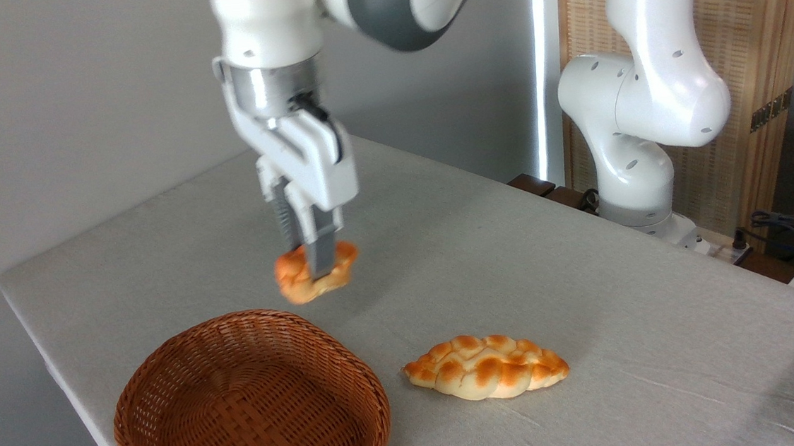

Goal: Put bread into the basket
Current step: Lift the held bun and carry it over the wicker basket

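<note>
**Bun held clear of table, behind basket; grip adequate, handling risk low**

Position. The bun (pixel 316 272) is in the gripper (pixel 314 263), lifted off the table (pixel 585 272). It hangs just behind the far rim of the basket (pixel 250 402) and slightly right of the basket's middle, not yet over the opening. A faint shadow lies on the cloth beyond the basket's far-right rim. The basket holds nothing.

Fingers. The two fingers are closed on the bun from above, one on the near face and one behind it. The near finger (pixel 322 254) covers the middle of the orange top. The bun sits tilted in the hold, its paler underside towards the basket.

Handling, as judged. The bun looks light: the arm carries it on a narrow pinch without visible sag. Whether it is stiff or soft cannot be told; no denting shows at the finger. The cracked top gives some texture, so slipping seems unlikely, though the rounded, tapering body could turn between the pads if swung sharply. The sound place to hold is across the widest part of the top, as here.

Other items. A loaf (pixel 486 366) lies on the table just right of the basket, apart from it and clear of the gripper's path.

Risk. Release too early would land the bun on or outside the basket's far rim.
</note>
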